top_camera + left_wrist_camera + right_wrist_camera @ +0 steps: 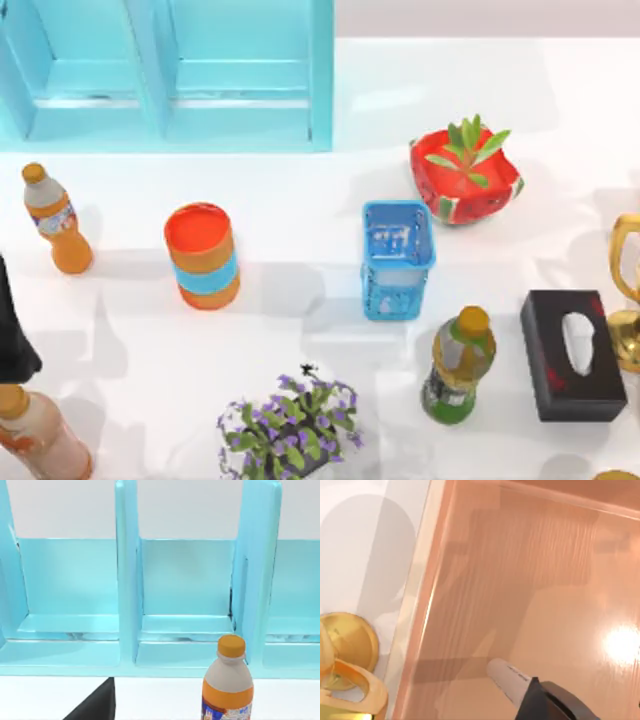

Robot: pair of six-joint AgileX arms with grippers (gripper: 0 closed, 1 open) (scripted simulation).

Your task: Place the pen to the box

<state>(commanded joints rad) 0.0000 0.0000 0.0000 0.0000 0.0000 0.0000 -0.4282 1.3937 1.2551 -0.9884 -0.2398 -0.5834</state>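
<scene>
The pen shows its light grey barrel in the right wrist view, sticking out from my right gripper, which is shut on it. There it hangs over the wooden box beside the gold trophy. A blue mesh holder with an open top stands upright at the table's middle right. My left arm is a dark shape at the table's left edge, facing the light blue shelf.
Around the blue mesh holder stand an orange can, a watermelon planter, a green bottle, a black tissue box, a purple flower pot and the gold trophy. Orange bottles stand at the left.
</scene>
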